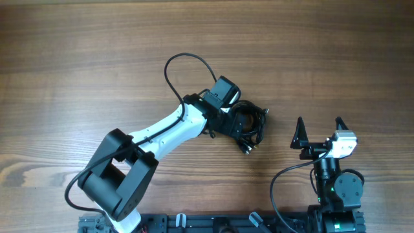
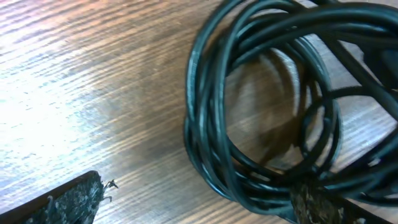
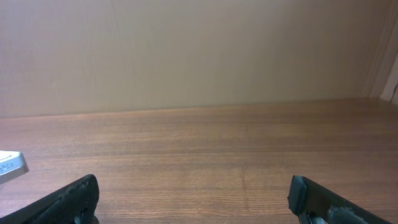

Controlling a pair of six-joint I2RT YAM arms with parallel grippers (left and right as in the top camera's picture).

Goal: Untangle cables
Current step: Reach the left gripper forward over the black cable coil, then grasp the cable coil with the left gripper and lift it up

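The cables [image 1: 257,124] lie as one tangled black coil on the wooden table, right of centre, with small plug tips [image 1: 248,149] sticking out toward the front. My left gripper [image 1: 239,122] hangs low over the coil's left part, open. In the left wrist view the cables [image 2: 267,112] fill the right half as looped strands. The left gripper [image 2: 193,208] straddles the loop's near left edge, one finger on bare wood and the other over the strands. My right gripper [image 1: 318,131] stands open to the right of the coil, apart from it. The right gripper [image 3: 196,202] has only bare table between its fingers.
The left arm [image 1: 162,133] reaches diagonally from the front left, with its own thicker black cable [image 1: 187,61] looping behind the wrist. The right arm's base [image 1: 336,188] sits at the front right. A small pale object [image 3: 9,165] shows at the left edge of the right wrist view.
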